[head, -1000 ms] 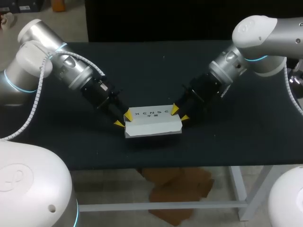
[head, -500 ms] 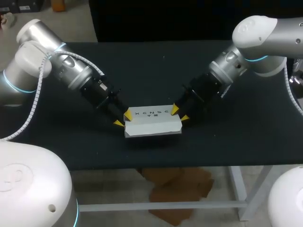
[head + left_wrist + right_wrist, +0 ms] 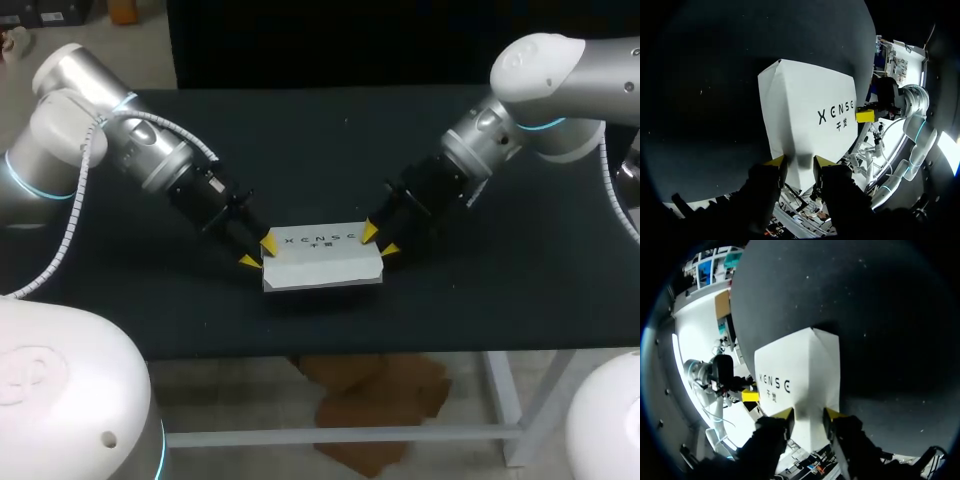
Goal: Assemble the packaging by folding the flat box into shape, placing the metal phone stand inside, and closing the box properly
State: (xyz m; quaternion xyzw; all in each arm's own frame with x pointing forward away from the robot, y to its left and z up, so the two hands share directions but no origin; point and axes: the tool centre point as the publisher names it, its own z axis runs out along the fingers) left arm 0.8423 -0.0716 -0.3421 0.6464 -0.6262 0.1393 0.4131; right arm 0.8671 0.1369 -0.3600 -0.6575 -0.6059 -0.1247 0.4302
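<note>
Two arms meet at one white box (image 3: 322, 258), which they hold just above the dark table (image 3: 500, 290) near the front edge and about midway across, its long side running left to right and its printed face up. From where I stand the left arm (image 3: 130, 145) slants down from the far left corner and the right arm (image 3: 490, 135) from the far right, so the pair make a shallow V with the box at the bottom of it. The left gripper (image 3: 259, 253) is at the box's left end, one yellow tip by the far corner and the other by the near one, with the end of the box between them. The left wrist view shows this closer: the two fingers stand a little apart and press on a narrow end part of the box from both sides, pinching it. The right gripper (image 3: 380, 241) does the same at the right end. Its own wrist view has white card filling the gap between the fingers, with both tips touching it. Each wrist view also catches the other gripper's yellow tip at the box's far end. The box sits level, its white top creased along its length and its front wall in shade.
</note>
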